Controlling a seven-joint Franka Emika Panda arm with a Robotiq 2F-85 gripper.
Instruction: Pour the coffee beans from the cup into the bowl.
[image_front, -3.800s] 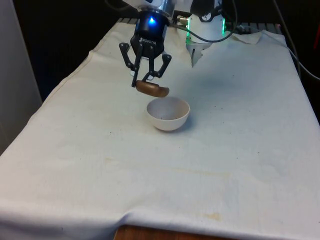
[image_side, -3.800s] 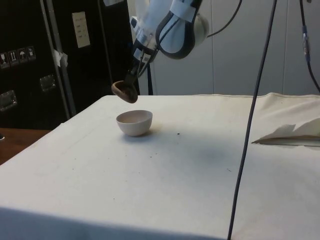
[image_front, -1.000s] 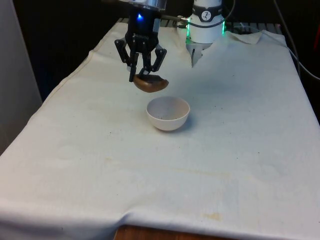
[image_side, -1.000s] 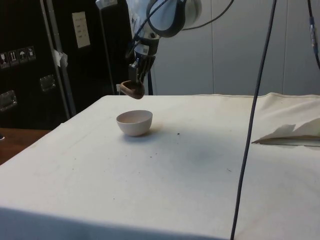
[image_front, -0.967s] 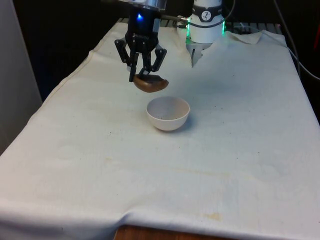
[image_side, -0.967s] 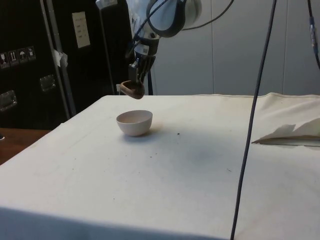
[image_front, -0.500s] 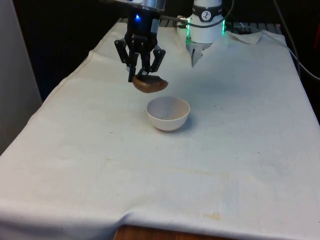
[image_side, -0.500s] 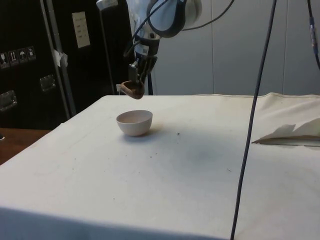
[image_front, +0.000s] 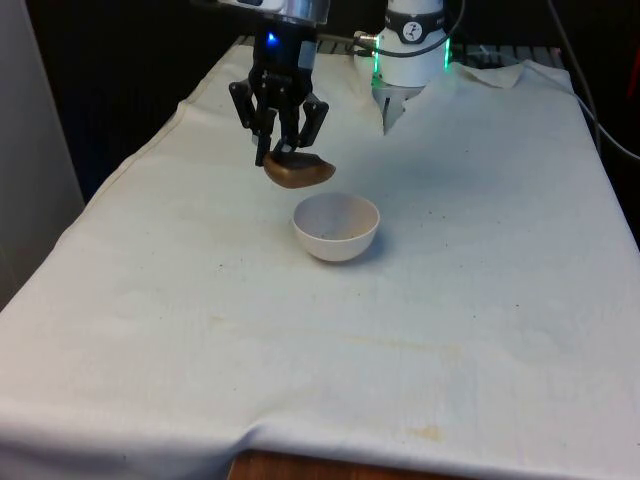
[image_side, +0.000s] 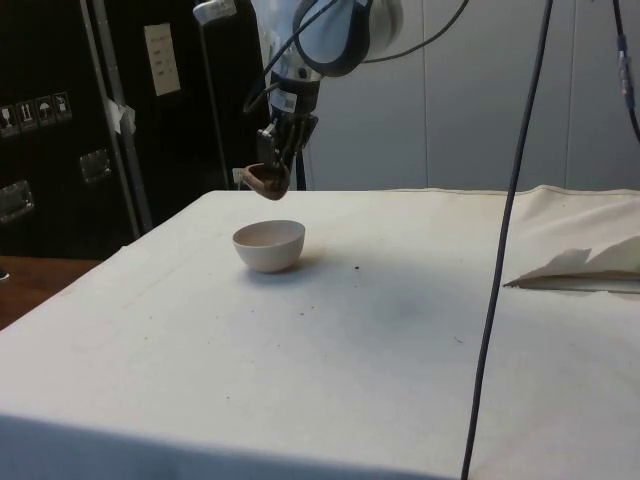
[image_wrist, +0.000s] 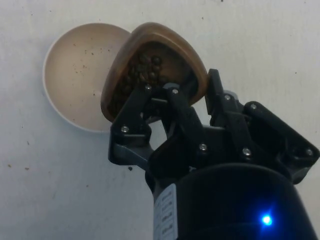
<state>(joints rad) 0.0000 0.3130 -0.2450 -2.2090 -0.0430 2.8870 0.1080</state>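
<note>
White, rounded arm links with dark joint bands and a glossy shell (image_side: 335, 25). Black cables looped loosely along the upper links. White cylindrical base (image_front: 412, 45) ringed with a green glow, standing at the far edge of the table. Black gripper (image_front: 281, 150) of skeletal build: paired linkage bars pinned at small silver screws, tapering to two slim fingers (image_wrist: 145, 112). Bulky black cylindrical wrist body above the linkages, bearing a pale label strip with small dark lettering on its side (image_wrist: 167, 215). Matte black finish throughout the gripper, lightly scuffed at the edges.
</note>
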